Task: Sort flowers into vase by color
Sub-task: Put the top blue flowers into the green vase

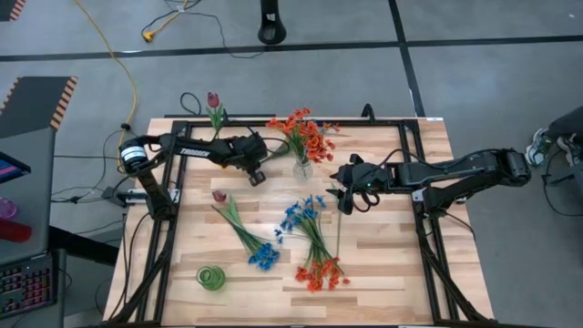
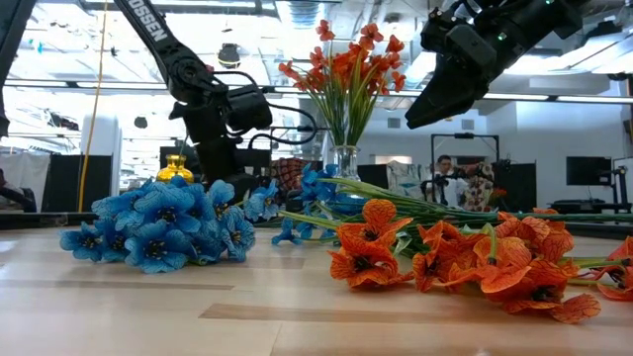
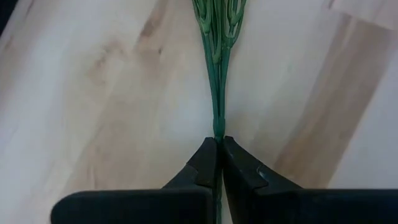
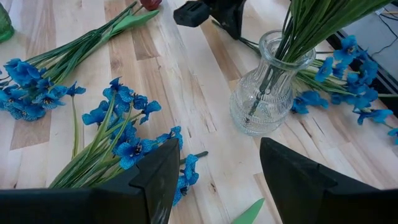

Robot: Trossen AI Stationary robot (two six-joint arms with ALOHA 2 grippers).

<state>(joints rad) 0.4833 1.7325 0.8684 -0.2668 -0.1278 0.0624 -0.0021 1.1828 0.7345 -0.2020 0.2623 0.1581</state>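
Green stem [image 3: 217,93] was clamped in left gripper [image 3: 218,144] nr clear vase [image 1: 302,168]; right gripper [image 4: 214,165] hovered w/ fingers apart.

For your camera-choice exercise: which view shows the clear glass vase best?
The right wrist view: the glass vase shows large and clear, stems visible inside. The high view shows it small from above; the low view shows it behind flowers; the left wrist view misses it.

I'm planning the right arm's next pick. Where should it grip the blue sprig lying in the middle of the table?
Probably the bare green stem of the blue sprig, below the blooms, coming straight down with fingers across it. It lies flat, and the open right gripper is beside it.
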